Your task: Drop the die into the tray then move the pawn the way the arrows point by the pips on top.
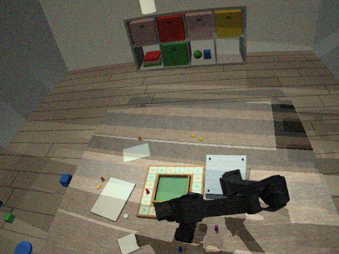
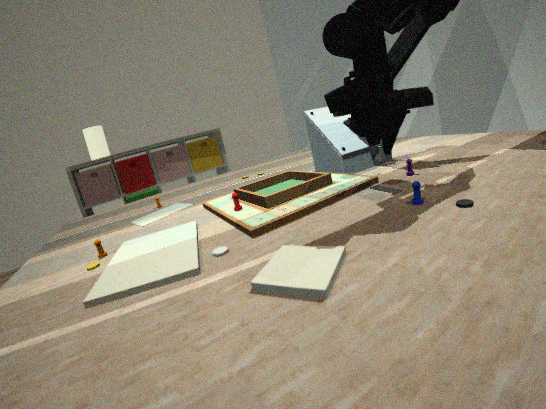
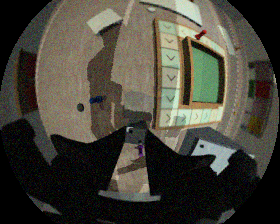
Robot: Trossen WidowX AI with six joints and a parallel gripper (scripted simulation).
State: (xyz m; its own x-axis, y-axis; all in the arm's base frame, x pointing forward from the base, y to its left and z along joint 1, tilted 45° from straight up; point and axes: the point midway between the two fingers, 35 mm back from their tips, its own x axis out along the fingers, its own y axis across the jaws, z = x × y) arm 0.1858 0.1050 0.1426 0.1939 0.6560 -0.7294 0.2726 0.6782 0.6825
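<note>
My gripper (image 2: 381, 157) (image 3: 135, 130) is shut on the grey die (image 3: 135, 133) and holds it above the table, to the right of the board; in the top view the arm hides the fingertips. The die's pips are too dark to read. The board (image 1: 144, 210) (image 2: 260, 220) (image 3: 171, 78) lies flat, with arrowed squares around the wooden-walled dice tray (image 1: 156, 188) (image 2: 250, 198) (image 3: 187, 75). The tray's green floor is bare where seen. The red pawn (image 1: 147, 191) (image 2: 236, 202) (image 3: 200, 35) stands on the board's left column in the top view. The arm covers the board's near right part there.
A slanted pale block (image 1: 215, 174) (image 2: 342, 138) (image 3: 212, 152) stands beside the board and gripper. A purple pawn (image 1: 216, 228) (image 2: 409, 167) (image 3: 140, 149), blue pawn (image 1: 180, 249) (image 2: 417, 193) (image 3: 96, 100) and black disc (image 2: 464, 203) (image 3: 80, 107) are nearby. Pale slabs (image 1: 113, 199) (image 2: 300, 271) lie left.
</note>
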